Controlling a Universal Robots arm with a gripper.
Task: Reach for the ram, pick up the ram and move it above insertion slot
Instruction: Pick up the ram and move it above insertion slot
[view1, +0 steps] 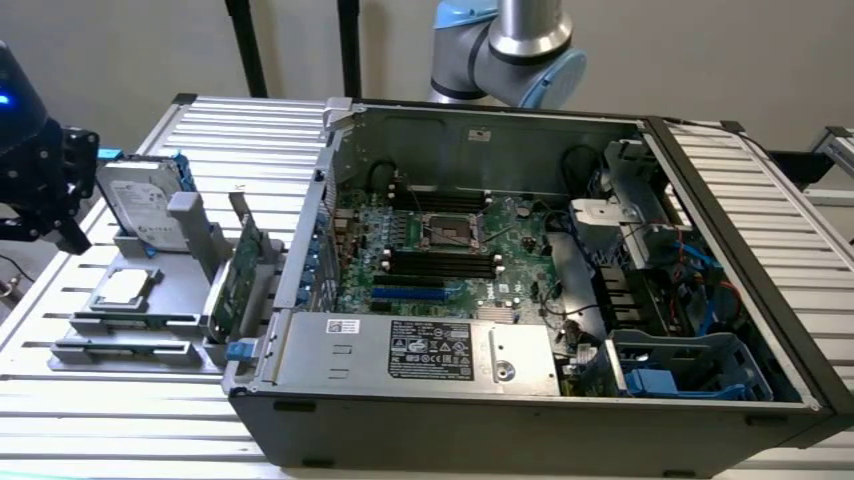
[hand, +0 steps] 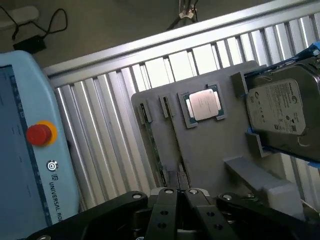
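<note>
While you are reaching, the gripper (hand: 179, 192) is hanging over the grey holder (hand: 210, 150) with its fingertips drawn together and nothing between them, so you should be spreading them before they come down around anything. Just beyond them the ram (hand: 176, 139) is standing on edge in the holder, with a second stick (hand: 153, 145) running parallel close beside it. Be lining the jaws up squarely across one thin edge, not into the gap between the two. Farther along, a processor (hand: 202, 105) and a hard drive (hand: 280, 107) are sitting in the same holder. The wrist view is giving you that fine alignment. The exterior view is giving you the open computer case (view1: 534, 425), well apart towards its right, where the insertion slot (view1: 434, 262) is lying among parallel black sockets.
</note>
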